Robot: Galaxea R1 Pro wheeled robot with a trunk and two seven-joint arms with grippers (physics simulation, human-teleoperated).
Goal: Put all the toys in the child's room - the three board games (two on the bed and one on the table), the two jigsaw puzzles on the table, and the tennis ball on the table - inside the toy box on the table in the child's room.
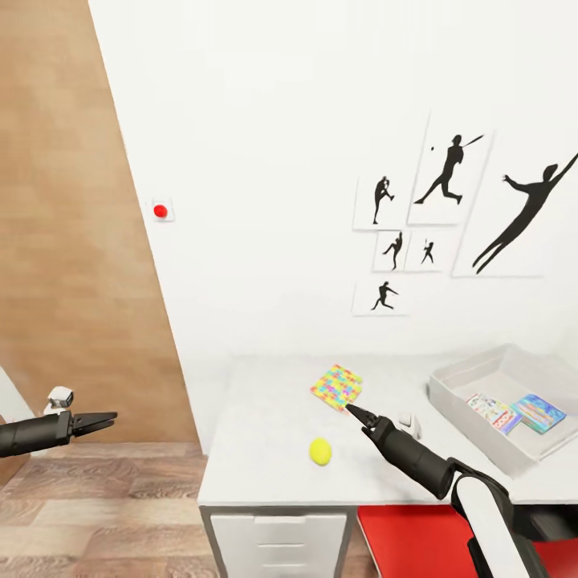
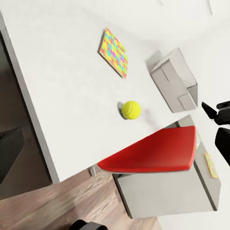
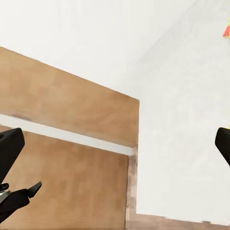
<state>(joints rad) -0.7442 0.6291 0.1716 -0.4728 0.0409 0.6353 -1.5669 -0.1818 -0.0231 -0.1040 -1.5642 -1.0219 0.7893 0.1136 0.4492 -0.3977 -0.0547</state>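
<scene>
Step in hand, by my read: picking the remaining jigsaw puzzle (image 1: 337, 386) off the counter (image 1: 257, 449). Your right pincer (image 1: 352, 409) is up in the air, well away from the puzzle. In the head view its tip looks closed to a point, while the right wrist view shows the two fingers set well apart, so I can't call how far open it is. It holds nothing that I can see.

The toy box already carries two flat printed boxes (image 1: 514, 412). The tennis ball (image 1: 320, 451) lies loose on the counter, nearer the front edge than the puzzle and well apart from the toy box.

Next move likely needs a finger under the puzzle's edge; it's thin and lies flat.

Left pincer (image 1: 108, 418) hangs off the counter's end over the floor, fingers wide apart, empty.
</scene>
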